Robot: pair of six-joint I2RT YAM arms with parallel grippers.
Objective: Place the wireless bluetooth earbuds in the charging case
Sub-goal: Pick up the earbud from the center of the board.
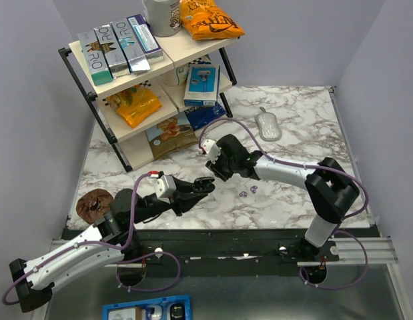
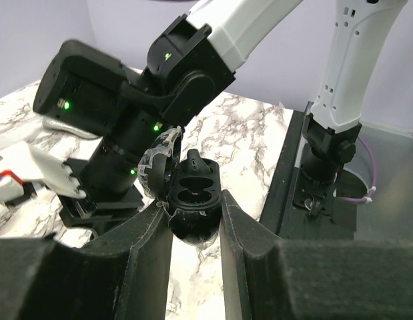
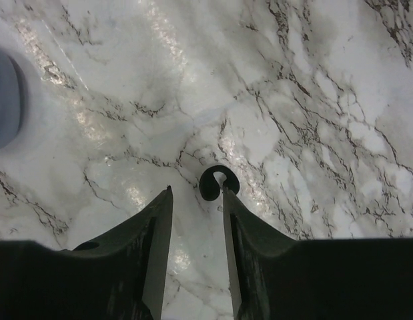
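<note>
Now left end effector (image 2: 193, 201) grips open black case (image 2: 195, 190); right end effector (image 3: 197, 191), narrowly parted, hovers beside black earbud (image 3: 207, 186).

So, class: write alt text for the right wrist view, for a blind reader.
A small black ring-like earbud lies on the white marble table, just beyond the tips of the right gripper, against one dark fingertip. The jaws stand apart with nothing between them. A lavender-blue shape is cut off at left.
</note>
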